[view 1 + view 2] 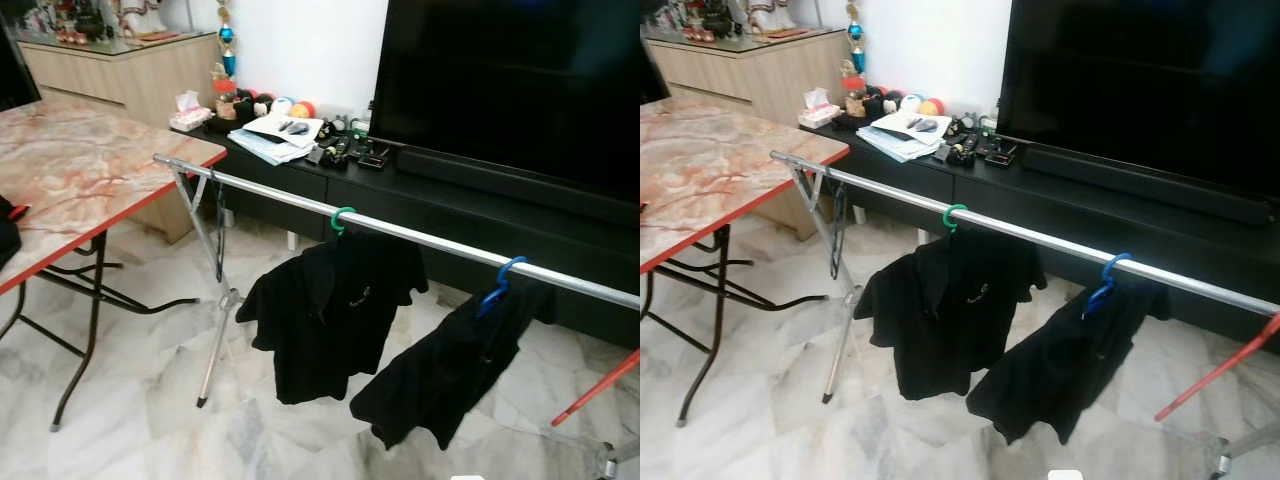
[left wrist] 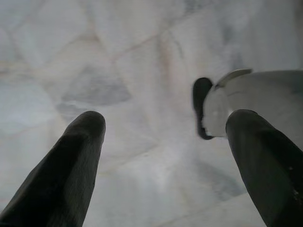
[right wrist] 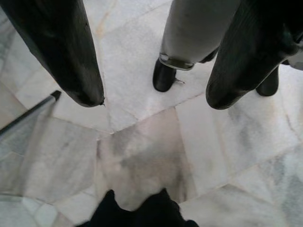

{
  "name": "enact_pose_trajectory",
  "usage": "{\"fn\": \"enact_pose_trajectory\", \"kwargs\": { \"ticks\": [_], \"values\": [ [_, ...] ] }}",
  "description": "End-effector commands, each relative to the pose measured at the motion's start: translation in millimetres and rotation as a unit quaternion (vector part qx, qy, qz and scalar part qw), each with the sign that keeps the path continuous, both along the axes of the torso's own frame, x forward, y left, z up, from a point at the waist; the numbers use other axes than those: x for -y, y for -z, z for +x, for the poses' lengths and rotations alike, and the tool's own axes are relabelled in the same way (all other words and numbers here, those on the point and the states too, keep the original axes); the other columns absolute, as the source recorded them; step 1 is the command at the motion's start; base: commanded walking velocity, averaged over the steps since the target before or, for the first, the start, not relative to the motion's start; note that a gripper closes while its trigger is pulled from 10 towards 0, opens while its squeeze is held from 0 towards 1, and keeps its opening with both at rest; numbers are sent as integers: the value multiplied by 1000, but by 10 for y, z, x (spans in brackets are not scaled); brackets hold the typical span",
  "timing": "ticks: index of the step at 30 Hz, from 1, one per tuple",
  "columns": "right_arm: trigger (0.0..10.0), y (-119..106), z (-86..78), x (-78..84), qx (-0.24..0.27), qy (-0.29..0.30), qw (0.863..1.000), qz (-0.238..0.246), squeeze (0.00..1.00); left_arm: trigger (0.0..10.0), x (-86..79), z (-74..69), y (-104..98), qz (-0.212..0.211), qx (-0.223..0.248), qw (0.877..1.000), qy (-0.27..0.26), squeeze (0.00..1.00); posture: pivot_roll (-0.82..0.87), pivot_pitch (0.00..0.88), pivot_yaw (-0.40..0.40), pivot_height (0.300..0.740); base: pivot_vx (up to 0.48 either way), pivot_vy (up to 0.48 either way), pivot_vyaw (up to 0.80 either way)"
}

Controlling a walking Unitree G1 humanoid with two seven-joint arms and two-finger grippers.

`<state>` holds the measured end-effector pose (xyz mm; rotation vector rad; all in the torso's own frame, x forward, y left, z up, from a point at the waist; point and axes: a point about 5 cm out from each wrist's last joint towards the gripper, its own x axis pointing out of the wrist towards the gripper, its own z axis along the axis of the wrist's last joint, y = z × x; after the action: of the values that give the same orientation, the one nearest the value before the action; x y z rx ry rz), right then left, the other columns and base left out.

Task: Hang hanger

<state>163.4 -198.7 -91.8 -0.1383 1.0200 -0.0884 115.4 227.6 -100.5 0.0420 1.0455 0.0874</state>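
Both pincers (image 2: pixel 163 142) (image 3: pixel 154 101) spread, empty, above marble floor (image 3: pixel 142 156); blue hanger (image 1: pixel 497 285) mostly shirt-hidden.

- Left gripper (image 2: pixel 165 156): two long, matte black fingers with rounded tips.
- Right gripper (image 3: pixel 154 101): the same black fingers.
- Silver-grey leg (image 3: pixel 196 28), black foot (image 3: pixel 164 76).

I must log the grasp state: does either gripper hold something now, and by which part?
Nothing is held. The left gripper and right gripper are both open, pointing at the marble floor.
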Motion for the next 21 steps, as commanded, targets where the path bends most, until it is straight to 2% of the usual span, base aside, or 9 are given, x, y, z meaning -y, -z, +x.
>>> {"fn": "enact_pose_trajectory", "kwargs": {
  "ticks": [1,4,8,12,21],
  "values": [
    [10000,-4,0,26,1,5,1000,-2,0,10000,29,23,4,-22,-1,999,-24,0,97,0,-8,740,0,0,0],
    [10000,-4,2,22,1,6,1000,-1,0,10000,58,48,6,-40,0,998,-41,0,95,0,-7,740,0,0,0],
    [10000,-4,1,24,0,6,1000,-1,0,10000,68,67,2,-41,3,998,-39,0,95,0,-7,740,0,0,0],
    [10000,-6,0,37,1,6,1000,-2,0,10000,82,143,-20,-53,20,996,-66,0,94,0,-10,740,0,0,0],
    [10000,-10,5,48,2,5,1000,-2,0,10000,88,192,-31,-47,20,997,-66,0,93,0,-12,740,0,0,0]
  ]
}}
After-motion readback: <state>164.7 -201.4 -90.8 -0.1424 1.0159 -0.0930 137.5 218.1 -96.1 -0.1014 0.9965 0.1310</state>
